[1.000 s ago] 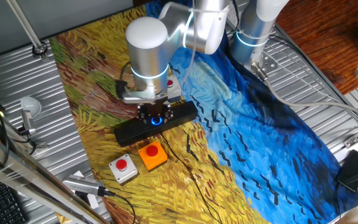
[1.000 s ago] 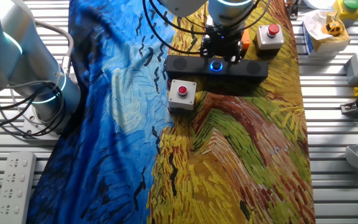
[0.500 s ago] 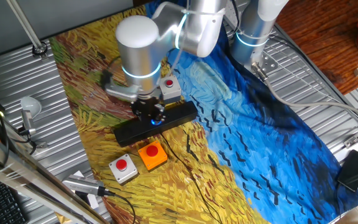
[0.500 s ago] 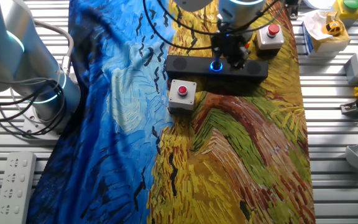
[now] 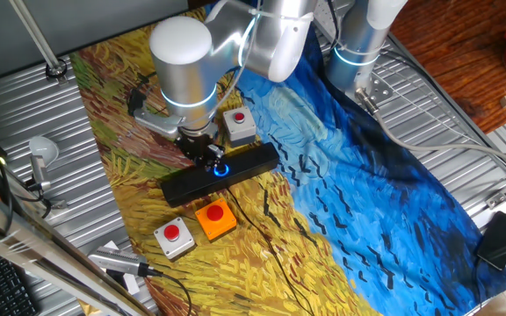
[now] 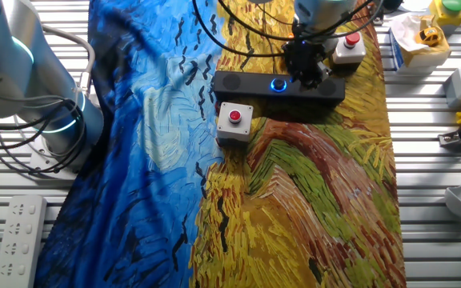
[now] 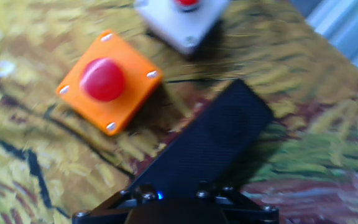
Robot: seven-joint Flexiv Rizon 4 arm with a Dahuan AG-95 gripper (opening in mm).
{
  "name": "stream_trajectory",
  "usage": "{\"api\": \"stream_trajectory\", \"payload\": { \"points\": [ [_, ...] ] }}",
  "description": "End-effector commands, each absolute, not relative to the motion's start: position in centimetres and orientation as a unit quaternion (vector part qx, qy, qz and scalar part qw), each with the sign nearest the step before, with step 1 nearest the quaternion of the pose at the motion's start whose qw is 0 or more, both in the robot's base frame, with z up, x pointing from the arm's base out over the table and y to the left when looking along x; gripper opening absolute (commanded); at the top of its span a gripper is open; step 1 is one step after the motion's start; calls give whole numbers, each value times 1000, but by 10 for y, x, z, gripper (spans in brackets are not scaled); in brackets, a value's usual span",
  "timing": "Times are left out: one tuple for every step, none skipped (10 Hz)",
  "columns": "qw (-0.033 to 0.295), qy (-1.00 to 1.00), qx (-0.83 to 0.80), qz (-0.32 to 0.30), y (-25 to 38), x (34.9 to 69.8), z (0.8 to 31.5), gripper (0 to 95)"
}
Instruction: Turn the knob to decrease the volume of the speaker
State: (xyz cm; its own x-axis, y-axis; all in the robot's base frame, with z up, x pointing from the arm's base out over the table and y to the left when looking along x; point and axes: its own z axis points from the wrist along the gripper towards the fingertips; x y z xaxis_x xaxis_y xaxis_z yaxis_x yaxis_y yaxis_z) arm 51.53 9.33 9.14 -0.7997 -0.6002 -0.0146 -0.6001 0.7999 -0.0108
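Observation:
The speaker (image 5: pixel 235 167) is a long black bar lying on the painted cloth. It also shows in the other fixed view (image 6: pixel 246 82) and in the hand view (image 7: pixel 213 143). The knob (image 5: pixel 220 169) glows blue at its middle (image 6: pixel 278 84). My gripper (image 5: pixel 207 156) points straight down just beside the knob, above the speaker, with its fingers partly open and nothing between them. In the other fixed view the gripper (image 6: pixel 302 74) stands just right of the glow. In the hand view the gripper (image 7: pixel 176 208) is dark, with a blue glint at the bottom edge.
A grey red-button box (image 5: pixel 238 124) sits behind the speaker. An orange button box (image 5: pixel 216 219) and a second grey one (image 5: pixel 174 235) sit in front; they also show in the hand view (image 7: pixel 109 81) (image 7: pixel 182 22). A thin cable runs over the cloth.
My wrist has turned: the large arm joint swung left in one fixed view and right in the other. The speaker has stayed in place.

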Motion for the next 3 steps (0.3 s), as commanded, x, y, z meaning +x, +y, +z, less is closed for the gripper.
{"api": "stream_trajectory", "payload": {
  "points": [
    [10,947,-322,3,92,514,94,190],
    [11,946,-324,4,92,513,94,190],
    [12,945,-326,7,91,513,94,190]
  ]
}}
